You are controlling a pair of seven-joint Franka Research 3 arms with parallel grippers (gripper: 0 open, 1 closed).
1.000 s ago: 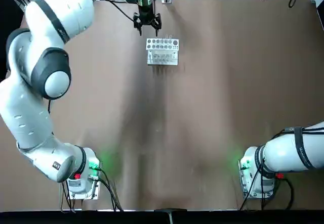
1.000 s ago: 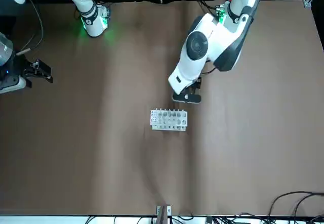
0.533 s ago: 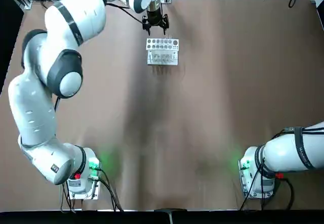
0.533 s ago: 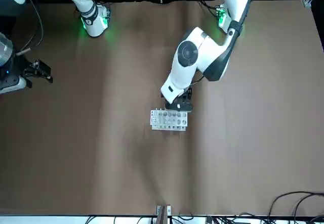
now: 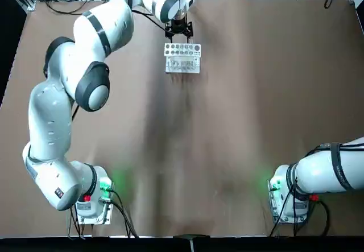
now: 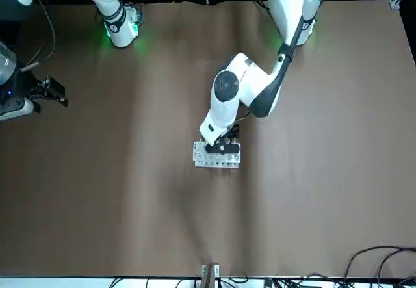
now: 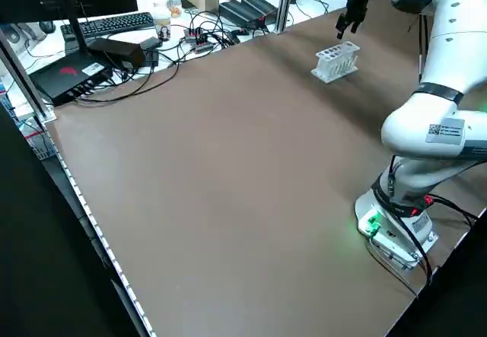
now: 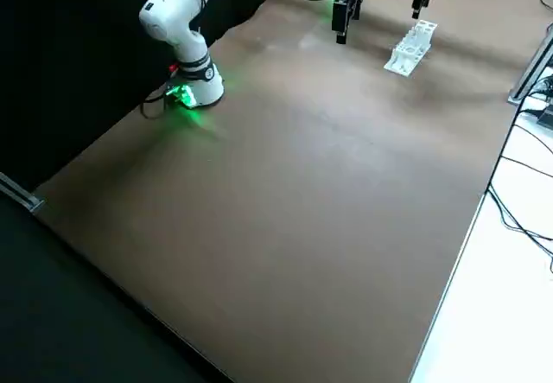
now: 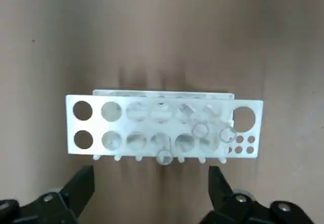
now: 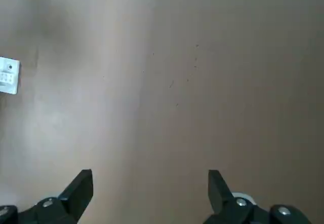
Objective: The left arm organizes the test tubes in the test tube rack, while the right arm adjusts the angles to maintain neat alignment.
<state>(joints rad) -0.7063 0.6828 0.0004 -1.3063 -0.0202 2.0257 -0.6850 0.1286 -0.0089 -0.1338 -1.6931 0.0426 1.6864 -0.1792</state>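
Brown table (image 5: 239,121) fills your working area, bare apart from one rack at the far edge.

Nearest you: both arm bases. The right arm (image 5: 327,175) sits parked at your near right corner. Its gripper (image 10: 150,193) looks down over bare table, fingers spread wide, nothing between them. The rack shows only as a sliver at the edge of its wrist view, well apart.

Farther out: the left arm (image 5: 62,93) stretches the full depth of the table. Its gripper (image 5: 178,29) hangs just past the far side of the test tube rack (image 5: 182,57), above it and not touching. In the left wrist view the fingers (image 9: 81,186) stand wide apart and empty, with the rack framed between them.

Rack: upright, square to the table, two rows of holes. Several test tubes (image 9: 195,128) are seated in the middle and toward one end. Two holes in each row at the other end look empty. A couple of tube mouths appear off-centre in their holes, possibly leaning; the glass is too clear for you to count or judge tilt firmly.

Progress, as judged: the task is partly done, with tubes in the rack and no loose tubes visible on the table. What is left looks like straightening. The right arm has taken up no position for its aligning role.
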